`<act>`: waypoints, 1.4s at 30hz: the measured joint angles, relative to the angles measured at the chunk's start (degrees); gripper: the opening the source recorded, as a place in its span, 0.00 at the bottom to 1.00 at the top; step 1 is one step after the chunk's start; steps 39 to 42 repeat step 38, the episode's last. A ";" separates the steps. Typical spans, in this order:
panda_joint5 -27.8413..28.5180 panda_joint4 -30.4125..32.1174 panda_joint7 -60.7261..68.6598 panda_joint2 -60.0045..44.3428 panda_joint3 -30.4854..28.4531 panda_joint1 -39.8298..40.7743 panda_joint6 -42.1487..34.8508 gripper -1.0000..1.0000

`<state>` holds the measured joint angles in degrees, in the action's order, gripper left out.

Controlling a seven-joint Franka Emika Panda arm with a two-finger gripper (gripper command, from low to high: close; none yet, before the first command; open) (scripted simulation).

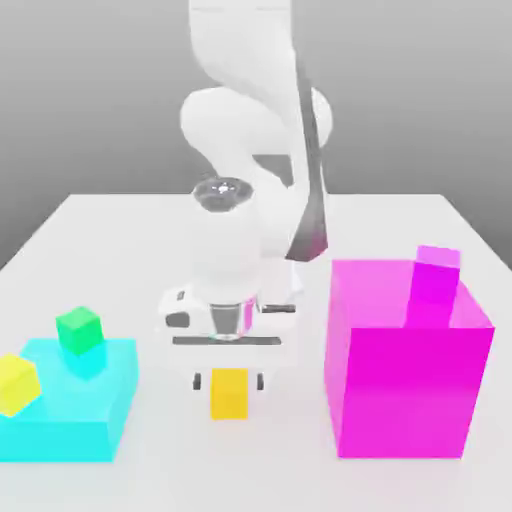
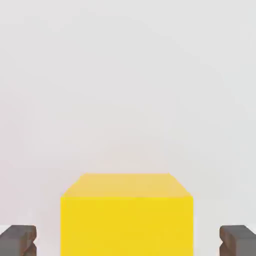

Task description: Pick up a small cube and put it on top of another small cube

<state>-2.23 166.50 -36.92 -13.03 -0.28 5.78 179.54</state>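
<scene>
Yellow cube (image 2: 127, 215) is seen between spread fingers (image 2: 18, 240) of the gripper (image 1: 228, 381), untouched; green cube (image 1: 79, 330) lies at nine o'clock.

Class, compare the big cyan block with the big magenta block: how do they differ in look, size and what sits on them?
The cyan block is low and flat; the magenta block is much taller. The cyan block carries a green cube and a small yellow cube; the magenta block carries one magenta cube. Both are opaque and rest on the table.
</scene>
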 joint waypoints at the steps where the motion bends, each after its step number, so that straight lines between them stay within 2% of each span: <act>1: 0.02 0.00 -0.02 0.00 0.00 0.01 0.00 0.00; 6: 0.28 0.00 -0.25 -0.01 0.07 0.11 -0.01 0.00; 14: 2.73 2.63 -2.00 15.18 -1.72 -0.98 -12.56 0.00; 29: 10.42 -7.26 -6.89 33.01 -15.30 20.51 -39.74 0.00; 31: 10.05 -7.32 -6.54 31.40 -16.39 21.43 -38.31 0.00; 35: 8.53 -5.93 -5.28 24.28 -17.50 21.08 -29.90 0.00; 36: 8.35 -5.70 -5.11 23.18 -17.64 21.01 -28.59 1.00; 42: 8.35 -5.70 -5.11 23.18 -17.64 21.01 -28.59 1.00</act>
